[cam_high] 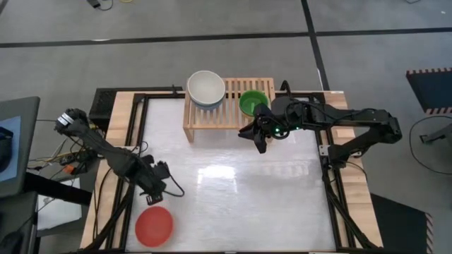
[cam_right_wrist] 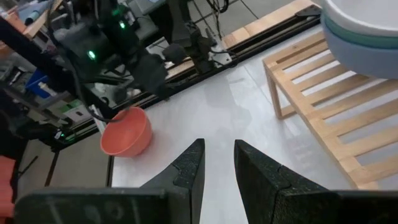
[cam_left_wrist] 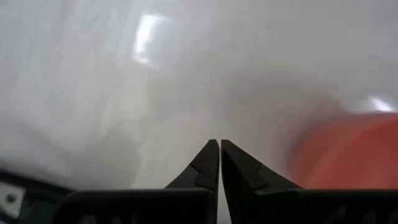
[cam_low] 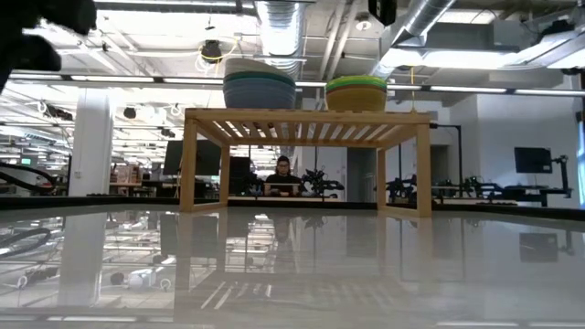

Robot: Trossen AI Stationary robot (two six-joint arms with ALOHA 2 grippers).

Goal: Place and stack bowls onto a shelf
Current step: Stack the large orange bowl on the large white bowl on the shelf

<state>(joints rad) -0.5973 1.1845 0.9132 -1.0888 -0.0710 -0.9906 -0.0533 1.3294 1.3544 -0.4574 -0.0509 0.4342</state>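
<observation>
The light-wood shelf [cam_high: 227, 116] stands at the table's far side. On its slatted top a stack of bowls with a white one uppermost [cam_high: 206, 87] sits at the left end. A green bowl [cam_high: 252, 103] rests on a yellow one [cam_low: 356, 99] to its right. The red bowl [cam_high: 154, 226] rests upright on the table near the near-left corner. My left gripper [cam_high: 157, 192] hovers just beyond the red bowl [cam_left_wrist: 357, 149], fingers shut and empty. My right gripper [cam_high: 260, 137] hangs over the table just in front of the shelf's right part, open and empty.
The white tabletop [cam_high: 240, 190] lies bare between the shelf and the red bowl. A black frame and wooden border [cam_high: 339, 190] run round the table. The shelf top [cam_right_wrist: 336, 118] has free slats near the stacks. A person sits in the room beyond the shelf [cam_low: 283, 174].
</observation>
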